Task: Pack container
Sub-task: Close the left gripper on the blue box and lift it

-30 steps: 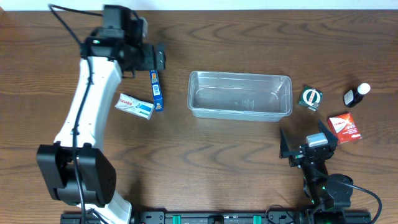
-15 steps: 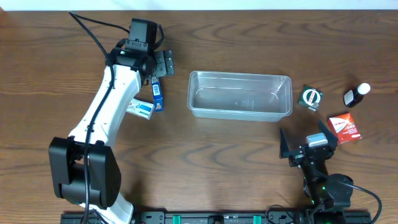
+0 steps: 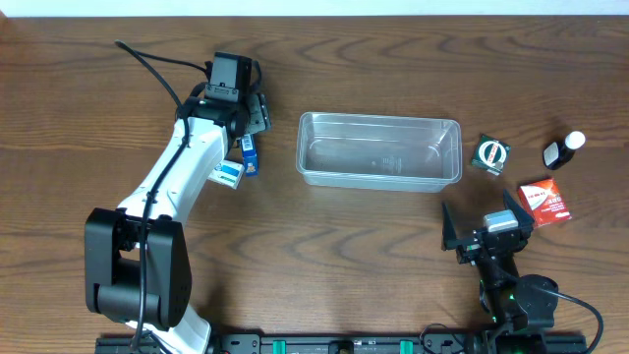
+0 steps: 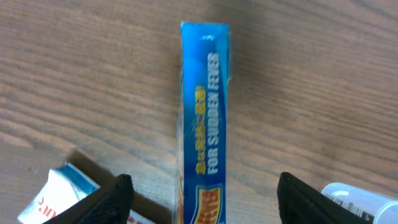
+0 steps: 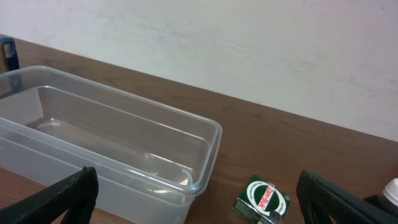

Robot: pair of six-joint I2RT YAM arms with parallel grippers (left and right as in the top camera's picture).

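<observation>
The clear plastic container (image 3: 379, 150) lies empty in the middle of the table and shows in the right wrist view (image 5: 118, 143). My left gripper (image 3: 252, 118) is open, straddling a blue box (image 4: 204, 118) that stands on its narrow edge; the fingers (image 4: 112, 198) are on either side, apart from it. The blue box also shows from overhead (image 3: 250, 154). My right gripper (image 3: 486, 226) is open and empty near the front right, facing the container.
A white and blue box (image 3: 228, 174) lies left of the blue box. A green box (image 3: 490, 153), a dark bottle with a white cap (image 3: 563, 149) and a red box (image 3: 544, 202) lie right of the container.
My left arm has lowered, bringing its open gripper down over the blue box. The right arm has not moved.
</observation>
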